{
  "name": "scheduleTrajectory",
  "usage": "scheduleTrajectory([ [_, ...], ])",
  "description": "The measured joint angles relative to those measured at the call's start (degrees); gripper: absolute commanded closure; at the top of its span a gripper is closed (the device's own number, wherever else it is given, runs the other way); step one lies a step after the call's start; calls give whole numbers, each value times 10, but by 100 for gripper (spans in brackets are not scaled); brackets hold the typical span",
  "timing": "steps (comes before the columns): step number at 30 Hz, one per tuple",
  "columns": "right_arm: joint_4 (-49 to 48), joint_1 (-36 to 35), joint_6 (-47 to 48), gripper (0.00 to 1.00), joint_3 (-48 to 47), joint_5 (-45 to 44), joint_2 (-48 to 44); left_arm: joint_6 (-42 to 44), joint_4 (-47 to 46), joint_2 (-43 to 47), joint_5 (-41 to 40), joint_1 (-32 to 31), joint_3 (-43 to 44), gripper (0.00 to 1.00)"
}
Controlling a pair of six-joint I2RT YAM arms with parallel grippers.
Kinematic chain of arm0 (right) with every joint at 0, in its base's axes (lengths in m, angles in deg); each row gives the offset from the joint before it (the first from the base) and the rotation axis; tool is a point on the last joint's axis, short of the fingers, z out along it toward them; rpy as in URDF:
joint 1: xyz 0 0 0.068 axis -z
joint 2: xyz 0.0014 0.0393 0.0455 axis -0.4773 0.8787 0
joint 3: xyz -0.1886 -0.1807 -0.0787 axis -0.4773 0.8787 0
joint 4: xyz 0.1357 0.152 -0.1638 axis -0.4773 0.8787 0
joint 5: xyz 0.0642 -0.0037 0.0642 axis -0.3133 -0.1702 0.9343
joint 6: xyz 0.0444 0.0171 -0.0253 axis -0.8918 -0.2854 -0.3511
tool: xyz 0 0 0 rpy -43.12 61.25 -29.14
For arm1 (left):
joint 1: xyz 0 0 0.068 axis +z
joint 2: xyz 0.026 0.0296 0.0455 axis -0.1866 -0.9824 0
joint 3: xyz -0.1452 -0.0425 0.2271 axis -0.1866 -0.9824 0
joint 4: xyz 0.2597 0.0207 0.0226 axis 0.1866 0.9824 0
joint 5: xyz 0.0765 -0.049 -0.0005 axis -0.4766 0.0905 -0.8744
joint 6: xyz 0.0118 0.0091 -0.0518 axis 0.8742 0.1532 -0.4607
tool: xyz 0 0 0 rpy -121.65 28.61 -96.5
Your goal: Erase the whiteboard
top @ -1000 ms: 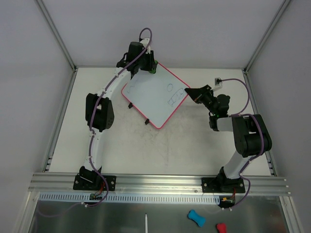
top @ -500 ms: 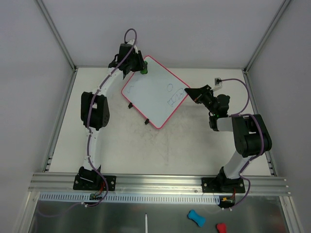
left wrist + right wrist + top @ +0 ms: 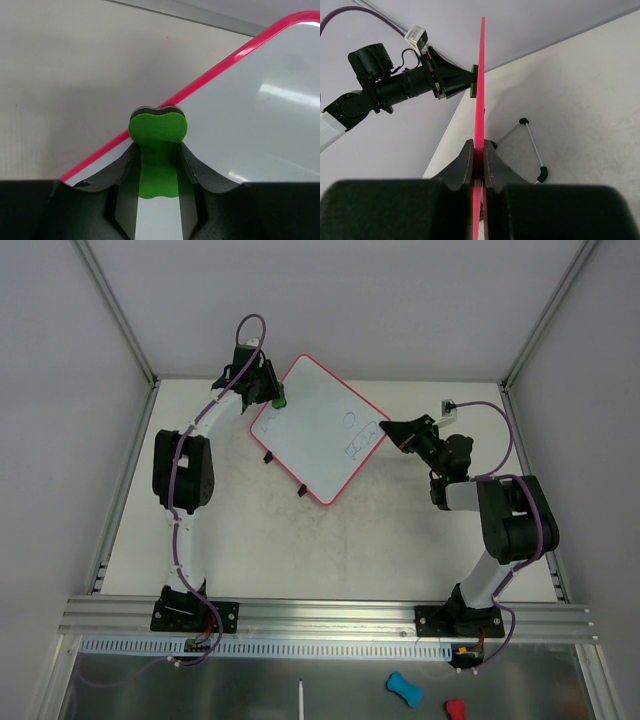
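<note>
The whiteboard [image 3: 315,445], white with a pink-red frame, stands tilted at the back of the table, two black feet [image 3: 285,472] on its near edge. Faint scribbles [image 3: 356,435] sit near its right corner. My right gripper [image 3: 388,428] is shut on the board's right edge, and in the right wrist view the frame [image 3: 481,75] runs between its fingers [image 3: 465,162]. My left gripper [image 3: 275,397] is shut on a green eraser [image 3: 157,127] pressed to the board [image 3: 240,130] just inside its upper-left frame.
A small white camera block [image 3: 450,408] sits at the back right on the right arm's wrist. Below the aluminium rail [image 3: 330,615], a tray holds a blue piece [image 3: 404,689], a red piece [image 3: 455,708] and a white stick [image 3: 300,700]. Enclosure walls stand close on three sides.
My left gripper has slid with the green eraser from the board's far corner leftwards and nearer along its upper-left edge. The right gripper and the board have stayed put.
</note>
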Motion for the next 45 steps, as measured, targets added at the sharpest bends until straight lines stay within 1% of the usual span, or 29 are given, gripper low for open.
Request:
scheduleTrajectory([
  [7,-2,0,0,100,0,1,0,-33,-18,48,-19,2,-106,100],
  [14,-2,0,0,100,0,1,0,-76,-54,72,-34,5,-172,100],
  [26,-10,-3,-5,100,0,2,0,-146,-73,86,-56,33,-244,100],
  [37,-16,-4,-5,100,0,4,0,-173,-72,108,-100,44,-314,100],
  [45,-17,-4,2,100,0,6,0,-182,-72,131,-99,43,-334,100],
])
